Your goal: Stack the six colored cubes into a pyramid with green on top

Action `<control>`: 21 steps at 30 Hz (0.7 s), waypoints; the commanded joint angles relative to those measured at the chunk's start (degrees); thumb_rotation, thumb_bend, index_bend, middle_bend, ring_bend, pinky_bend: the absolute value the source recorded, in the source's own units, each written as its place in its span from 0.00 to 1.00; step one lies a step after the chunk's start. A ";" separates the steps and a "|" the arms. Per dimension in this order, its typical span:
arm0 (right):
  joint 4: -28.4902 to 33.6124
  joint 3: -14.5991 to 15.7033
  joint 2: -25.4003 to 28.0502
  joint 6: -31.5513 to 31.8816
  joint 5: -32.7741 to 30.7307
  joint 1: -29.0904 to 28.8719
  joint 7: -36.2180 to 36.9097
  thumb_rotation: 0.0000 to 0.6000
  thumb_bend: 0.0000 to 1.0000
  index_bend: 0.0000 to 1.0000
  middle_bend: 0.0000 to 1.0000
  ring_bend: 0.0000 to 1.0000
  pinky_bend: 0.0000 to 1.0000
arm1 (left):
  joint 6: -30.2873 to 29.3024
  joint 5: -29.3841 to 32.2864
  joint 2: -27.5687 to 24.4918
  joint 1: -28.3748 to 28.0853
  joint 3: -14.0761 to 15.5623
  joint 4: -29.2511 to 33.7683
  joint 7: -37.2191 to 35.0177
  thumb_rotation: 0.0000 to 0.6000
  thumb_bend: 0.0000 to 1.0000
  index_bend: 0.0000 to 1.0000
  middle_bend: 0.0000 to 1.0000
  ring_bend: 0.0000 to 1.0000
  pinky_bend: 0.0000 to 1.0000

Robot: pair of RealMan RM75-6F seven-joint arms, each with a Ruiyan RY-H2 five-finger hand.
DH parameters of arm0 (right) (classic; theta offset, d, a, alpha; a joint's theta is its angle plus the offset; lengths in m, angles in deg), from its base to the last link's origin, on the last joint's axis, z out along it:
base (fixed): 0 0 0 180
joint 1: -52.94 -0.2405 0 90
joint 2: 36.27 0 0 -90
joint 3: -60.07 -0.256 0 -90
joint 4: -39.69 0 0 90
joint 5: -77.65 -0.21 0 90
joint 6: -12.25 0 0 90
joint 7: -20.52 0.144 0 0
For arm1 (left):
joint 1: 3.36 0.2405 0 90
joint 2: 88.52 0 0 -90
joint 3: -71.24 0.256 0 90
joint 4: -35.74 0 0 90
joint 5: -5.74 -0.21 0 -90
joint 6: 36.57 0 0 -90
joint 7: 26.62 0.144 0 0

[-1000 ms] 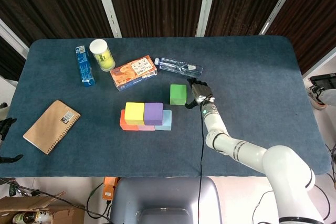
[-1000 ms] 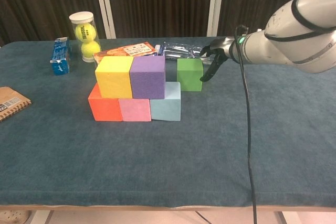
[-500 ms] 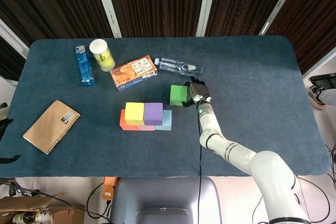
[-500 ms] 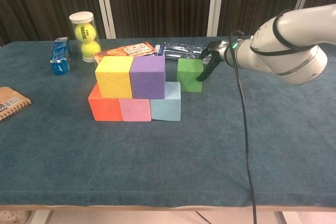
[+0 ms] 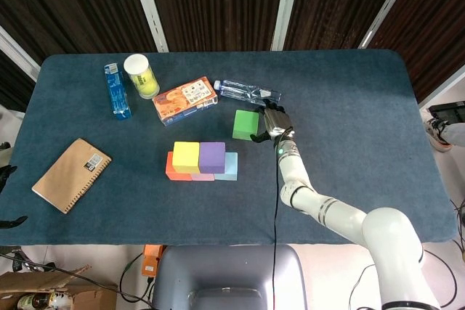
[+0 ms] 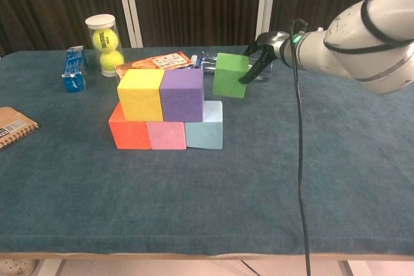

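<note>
My right hand (image 6: 262, 53) (image 5: 272, 123) holds the green cube (image 6: 230, 75) (image 5: 245, 124) by its right side, lifted off the table and slightly tilted. Left of it and below stands the stack: an orange cube (image 6: 129, 134), a pink cube (image 6: 167, 136) and a light blue cube (image 6: 204, 131) in a row, with a yellow cube (image 6: 140, 94) and a purple cube (image 6: 182, 94) on top. The green cube hangs above and behind the light blue cube. My left hand is open at the left edge of view.
At the back stand a tube of tennis balls (image 6: 104, 45), a blue carton (image 6: 74, 68), an orange snack box (image 5: 186, 99) and a lying plastic bottle (image 5: 248, 92) just behind the hand. A brown notebook (image 5: 71, 174) lies at the left.
The right hand has closed on the green cube and raised it off the table, carrying it slightly left and up. The stack has stayed put.
</note>
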 commanded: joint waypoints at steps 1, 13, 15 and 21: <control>18.01 -2.80 10.74 8.58 2.93 3.39 -0.16 1.00 0.23 0.54 0.02 0.00 0.00 | -0.45 -0.19 0.07 0.25 0.10 0.05 0.09 1.00 0.14 0.09 0.04 0.00 0.05; 50.30 -9.67 25.78 21.97 -4.39 2.53 -5.11 1.00 0.23 0.53 0.02 0.00 0.00 | -4.58 -1.40 -0.07 2.45 0.69 1.36 1.71 1.00 0.14 0.09 0.04 0.00 0.05; 52.43 -10.91 26.19 22.99 -5.93 1.85 -4.83 1.00 0.23 0.53 0.02 0.00 0.00 | -5.62 -1.56 -0.17 3.24 0.96 1.46 1.89 1.00 0.14 0.09 0.04 0.00 0.05; 53.44 -11.19 25.53 22.24 -11.51 -1.17 -6.46 1.00 0.23 0.53 0.02 0.00 0.00 | -6.98 -1.12 -0.32 4.64 1.07 1.03 0.92 1.00 0.14 0.09 0.04 0.00 0.05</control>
